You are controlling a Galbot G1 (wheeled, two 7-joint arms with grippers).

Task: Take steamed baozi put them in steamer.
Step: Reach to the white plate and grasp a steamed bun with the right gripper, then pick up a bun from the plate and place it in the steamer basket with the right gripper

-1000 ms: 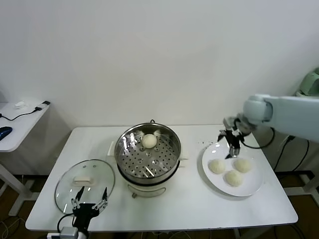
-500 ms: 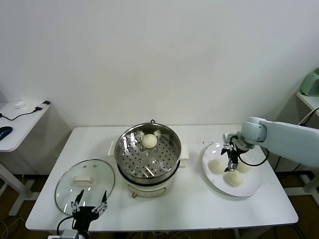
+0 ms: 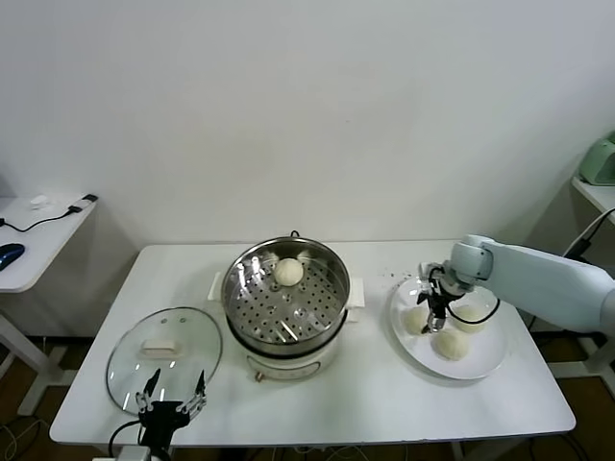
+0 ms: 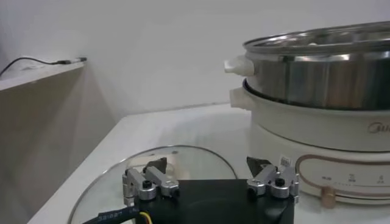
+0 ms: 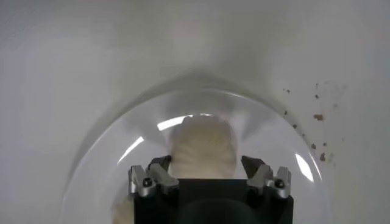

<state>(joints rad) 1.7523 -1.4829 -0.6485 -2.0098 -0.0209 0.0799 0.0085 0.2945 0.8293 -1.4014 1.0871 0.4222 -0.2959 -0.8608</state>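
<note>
One steamed baozi [image 3: 288, 271] lies on the perforated tray at the back of the steamer [image 3: 285, 303]. Three more lie on the white plate [image 3: 486, 362]: a left one [image 3: 414, 321], a front one [image 3: 450, 344] and a right one [image 3: 472, 318]. My right gripper [image 3: 430, 313] is low over the plate, open, with the left baozi [image 5: 203, 147] between its fingers [image 5: 159, 168]. My left gripper [image 3: 173, 405] is open and empty at the table's front edge, by the glass lid.
The round glass lid [image 3: 163, 347] lies flat left of the steamer; it also shows in the left wrist view [image 4: 164, 163] with the steamer's side [image 4: 323, 79]. A small side table [image 3: 38, 235] stands at far left. Crumbs [image 5: 318, 115] dot the table beside the plate.
My right gripper has moved left and down, from the plate's rear edge to straddle the left baozi. The left gripper has sunk slightly at the front edge.
</note>
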